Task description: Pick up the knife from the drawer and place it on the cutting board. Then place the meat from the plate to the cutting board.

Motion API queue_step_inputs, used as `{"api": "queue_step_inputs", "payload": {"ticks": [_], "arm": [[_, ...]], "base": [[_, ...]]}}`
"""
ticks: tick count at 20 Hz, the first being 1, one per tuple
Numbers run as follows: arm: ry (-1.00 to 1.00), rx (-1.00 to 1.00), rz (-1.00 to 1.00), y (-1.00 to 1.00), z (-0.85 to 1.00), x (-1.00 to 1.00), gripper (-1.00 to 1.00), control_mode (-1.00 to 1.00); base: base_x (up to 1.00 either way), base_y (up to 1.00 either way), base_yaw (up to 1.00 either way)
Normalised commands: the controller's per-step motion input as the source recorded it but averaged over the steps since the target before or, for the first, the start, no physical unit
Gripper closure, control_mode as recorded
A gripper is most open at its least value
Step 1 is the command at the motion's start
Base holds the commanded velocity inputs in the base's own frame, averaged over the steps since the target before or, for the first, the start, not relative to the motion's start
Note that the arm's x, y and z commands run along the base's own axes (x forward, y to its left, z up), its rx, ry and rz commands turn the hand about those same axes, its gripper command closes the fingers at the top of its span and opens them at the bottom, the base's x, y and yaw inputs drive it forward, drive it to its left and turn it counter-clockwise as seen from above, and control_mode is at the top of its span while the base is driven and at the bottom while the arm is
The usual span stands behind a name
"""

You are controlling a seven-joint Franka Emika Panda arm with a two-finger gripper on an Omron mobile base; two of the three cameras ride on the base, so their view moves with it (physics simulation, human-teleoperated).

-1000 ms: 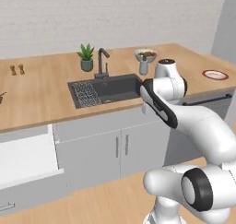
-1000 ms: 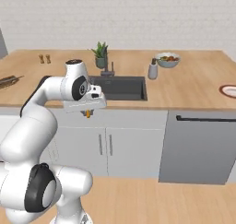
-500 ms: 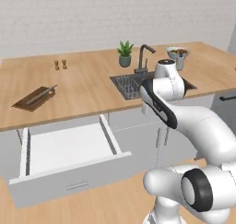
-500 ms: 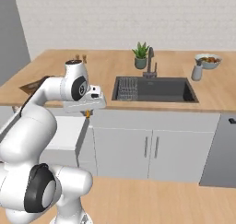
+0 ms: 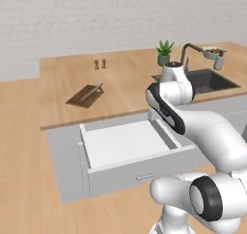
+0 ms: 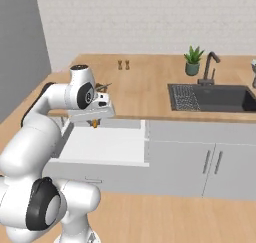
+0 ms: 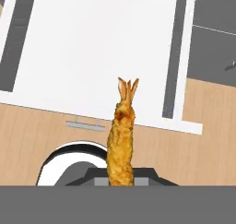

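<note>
My gripper (image 6: pixel 94 118) hangs over the open drawer (image 6: pixel 107 159), shut on the meat (image 7: pixel 122 135), a golden fried shrimp with its tail pointing away in the hand view. Below it lies the drawer's plain white inside (image 7: pixel 92 48). In the left base view the drawer (image 5: pixel 144 170) is pulled out in front of the arm. Left of the arm and further back, the dark brown cutting board (image 5: pixel 83 97) rests on the counter, with the knife (image 5: pixel 93 91) lying across it. The arm partly hides the board (image 6: pixel 103 87) in the right base view. The plate is out of view.
To the right are a sink (image 5: pixel 212 79) with a faucet (image 5: pixel 189 50), a potted plant (image 5: pixel 164 52) and a fruit bowl (image 5: pixel 212 50). Two small shakers (image 5: pixel 100 63) stand at the back. The counter ends at the left (image 5: pixel 42 91).
The base has driven left, so the whole scene slid right: the sink is now far right, and the drawer and board have come in front. The arm kept its pose, still holding the meat.
</note>
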Motion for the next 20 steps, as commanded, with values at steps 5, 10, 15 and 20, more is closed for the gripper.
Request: {"api": "queue_step_inputs", "payload": {"ticks": [5,10,15,20], "arm": [[0.0,0.0,0.0,0.0,0.0,0.0,1.0,1.0],[0.0,0.0,0.0,0.0,0.0,0.0,1.0,1.0],[0.0,0.0,0.0,0.0,0.0,0.0,1.0,1.0],[0.0,0.0,0.0,0.0,0.0,0.0,1.0,1.0]], "base": [[0.01,1.0,0.0],[0.16,1.0,0.0],[0.4,1.0,-0.14],[0.51,0.95,-0.23]]}}
